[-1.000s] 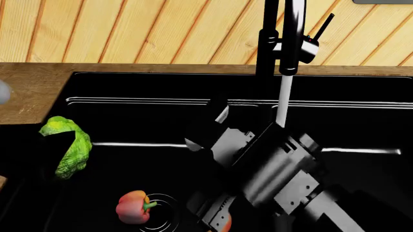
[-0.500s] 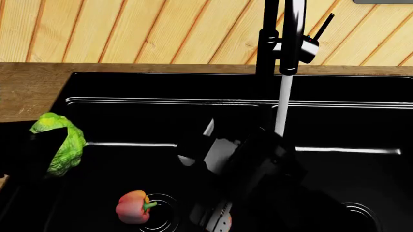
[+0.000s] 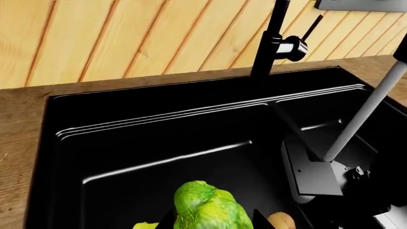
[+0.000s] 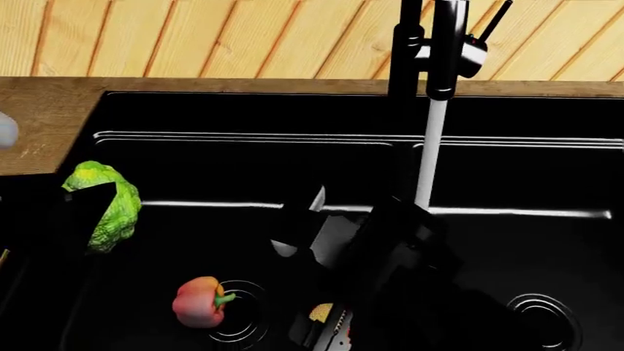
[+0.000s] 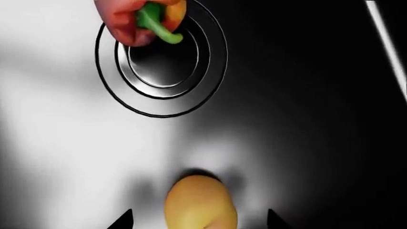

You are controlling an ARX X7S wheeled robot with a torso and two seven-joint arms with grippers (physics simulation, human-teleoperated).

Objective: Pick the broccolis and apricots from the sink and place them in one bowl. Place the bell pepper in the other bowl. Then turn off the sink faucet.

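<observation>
My left gripper point(image 3: 214, 220) is shut on a green broccoli point(image 3: 210, 207), held above the sink's left side point(image 4: 102, 205). An orange-red bell pepper point(image 4: 200, 301) lies beside the left drain point(image 5: 162, 62). My right gripper point(image 5: 198, 220) hangs low over the sink floor. It is open, with a fingertip on either side of a yellow apricot point(image 5: 200, 200), neither touching it. Water point(image 4: 429, 153) runs from the black faucet point(image 4: 436, 44); its handle point(image 4: 480, 40) sticks up to the right. The bowls are out of view.
The black double sink point(image 4: 244, 139) has a dividing ridge and a second drain point(image 4: 541, 314) on the right. A wooden counter point(image 4: 44, 117) runs along the left and back. A pale rounded shape point(image 4: 5, 131) shows at its left edge.
The right arm has sunk lower into the sink, toward the apricot. The head view has tilted down, showing more of the sink floor. The broccoli stays in the left gripper.
</observation>
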